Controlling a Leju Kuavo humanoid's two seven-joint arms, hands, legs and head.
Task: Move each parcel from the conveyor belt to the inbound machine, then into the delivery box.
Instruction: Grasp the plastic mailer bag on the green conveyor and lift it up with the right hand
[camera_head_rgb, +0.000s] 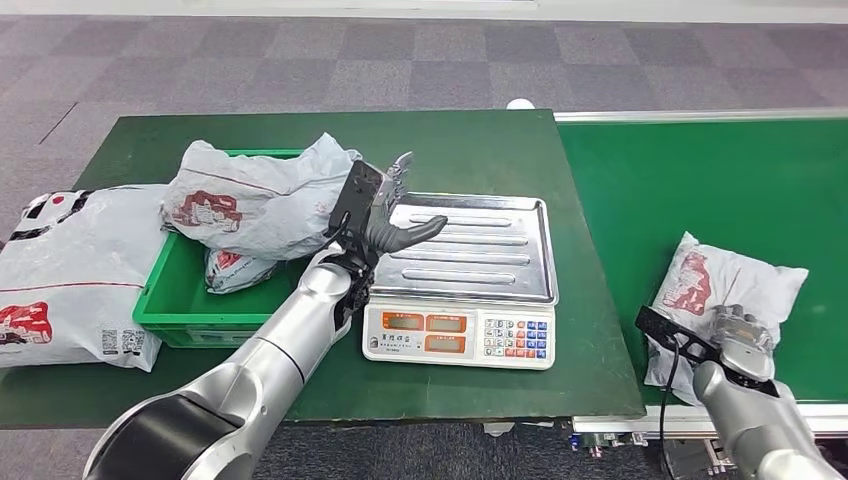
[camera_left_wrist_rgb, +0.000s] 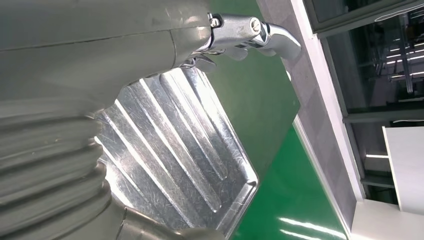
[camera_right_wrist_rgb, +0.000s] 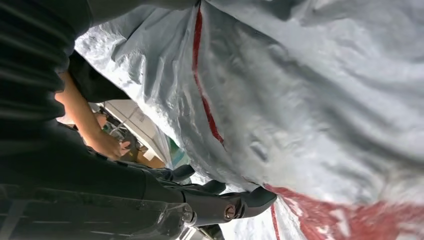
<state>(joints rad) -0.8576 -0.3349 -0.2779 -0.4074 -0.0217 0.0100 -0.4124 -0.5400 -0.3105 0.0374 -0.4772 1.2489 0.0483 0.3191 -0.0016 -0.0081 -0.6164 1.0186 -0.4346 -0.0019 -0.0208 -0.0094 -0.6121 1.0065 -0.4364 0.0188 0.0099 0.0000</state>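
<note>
Left hand (camera_head_rgb: 385, 205) raised over the left edge of the scale's steel tray (camera_head_rgb: 480, 245), fingers spread apart, thumb stretched out across the tray, nothing held. Same ribbed tray (camera_left_wrist_rgb: 175, 150) right beneath the thumb in the left wrist view, bare.

Right hand (camera_head_rgb: 745, 335) down on the near edge of a grey parcel (camera_head_rgb: 725, 285) lying on the green conveyor belt (camera_head_rgb: 700, 180), touching it. In the right wrist view, dark fingertips (camera_right_wrist_rgb: 250, 200) pressed against the crumpled grey film (camera_right_wrist_rgb: 310, 100); whether actually gripping it or just resting, cannot tell.

Two more grey parcels (camera_head_rgb: 255, 200) piled in the green delivery box (camera_head_rgb: 165, 300) on the bench (camera_head_rgb: 470, 150), top one bulging over the rim beside the left hand. Another large parcel (camera_head_rgb: 75, 275) flat on the bench, left of the box.
</note>
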